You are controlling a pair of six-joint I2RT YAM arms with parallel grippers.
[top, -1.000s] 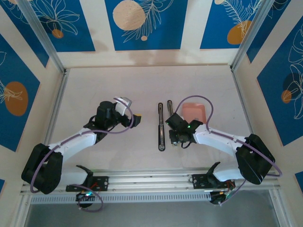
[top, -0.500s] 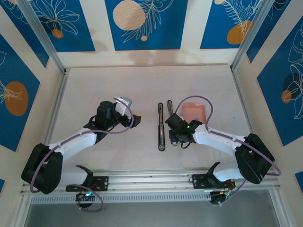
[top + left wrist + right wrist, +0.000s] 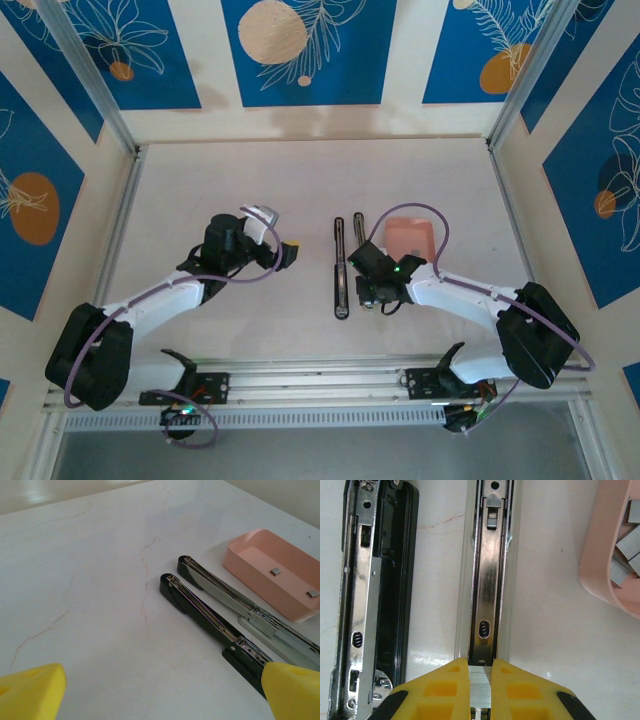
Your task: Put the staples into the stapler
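The strip of staples is pinched between the 2 yellow fingers of the right tool, which is closed on it. It sits just at the near end of the magazine channel of the stapler. In the right wrist view the strip stands in line with this channel. I cannot tell if its front end already sits between the rails or only touches them.

I judge this strip to be very light and stiff along its length, but brittle. The staples only stick to each other, so a hard squeeze or a small twist can break it into pieces. The metal looks smooth, so it may also slip between the pads. I think the best hold is on its 2 flat sides, as now, with enough of the strip free in front to enter the channel.

The stapler lies opened flat, with a second, black stapler, also opened flat, beside it on the left. To the right, the pink tray holds more loose staples. The left tool stands wide open over the worktop, near the black stapler, and holds nothing. If the stapler slides when I push, this tool could steady it.
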